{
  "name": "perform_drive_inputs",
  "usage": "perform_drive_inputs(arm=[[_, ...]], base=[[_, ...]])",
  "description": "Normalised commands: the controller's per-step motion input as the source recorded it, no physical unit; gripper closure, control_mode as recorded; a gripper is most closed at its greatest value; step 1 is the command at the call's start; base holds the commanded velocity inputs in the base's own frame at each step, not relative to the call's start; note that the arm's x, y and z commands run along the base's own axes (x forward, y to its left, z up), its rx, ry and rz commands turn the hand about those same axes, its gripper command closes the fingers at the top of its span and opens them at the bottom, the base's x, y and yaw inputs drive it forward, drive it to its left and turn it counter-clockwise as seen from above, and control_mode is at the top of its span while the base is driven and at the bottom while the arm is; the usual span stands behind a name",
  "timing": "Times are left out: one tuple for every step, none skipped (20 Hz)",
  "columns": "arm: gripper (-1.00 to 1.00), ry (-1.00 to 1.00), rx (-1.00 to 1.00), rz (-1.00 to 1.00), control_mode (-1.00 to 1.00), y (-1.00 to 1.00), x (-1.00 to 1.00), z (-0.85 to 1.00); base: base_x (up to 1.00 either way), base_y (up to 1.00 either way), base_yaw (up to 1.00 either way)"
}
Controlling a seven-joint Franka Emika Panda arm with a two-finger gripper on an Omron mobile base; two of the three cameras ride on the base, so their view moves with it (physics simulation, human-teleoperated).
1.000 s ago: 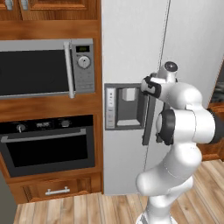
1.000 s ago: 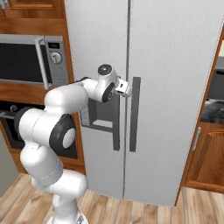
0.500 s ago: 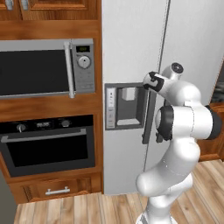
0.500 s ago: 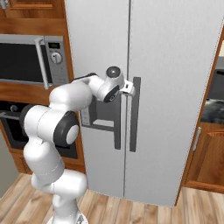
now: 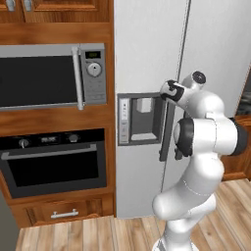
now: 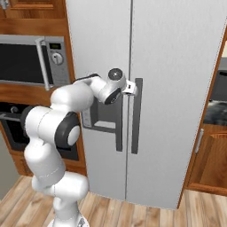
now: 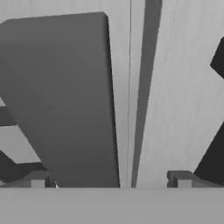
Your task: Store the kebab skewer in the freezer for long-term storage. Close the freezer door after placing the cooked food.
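Two fridge doors, both closed. Freezer door (image 5: 147, 59) sits centre frame in left base view, w/ recessed dispenser panel (image 5: 139, 117) at mid height and dark vertical bar handle (image 5: 167, 132) along its right edge. Plain door (image 6: 177, 88) takes the right half of right base view, its own dark handle (image 6: 136, 115) just beside the centre seam.

Your gripper (image 7: 109, 179) is up at the top end of the freezer door handle; in right base view the hand (image 6: 128, 87) shows at frame centre, level w/ the handle tops. Pincer is spread wide apart: in hand view one fingertip (image 7: 37, 179) sits lower left, the other lower right, w/ the dark handle bar (image 7: 65, 96) rising between them, nearer the left tip. No clamp seen; contact w/ the bar can't be confirmed from these angles, prob. not touching.

Kebab skewer: you'll have to take it as unlocated, freezer interior being hidden behind the closed door.

Surroundings, left base view: microwave (image 5: 49, 78) upper left, wall oven (image 5: 54, 162) below it, drawer (image 5: 63, 213) lower left, wood floor (image 5: 98, 235) along bottom.
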Motion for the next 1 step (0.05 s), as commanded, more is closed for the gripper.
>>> perform_drive_inputs(arm=[[-1.00,0.06,-0.05,0.00,-1.00,0.00,0.55,0.00]], base=[[0.00,0.00,0.00]])
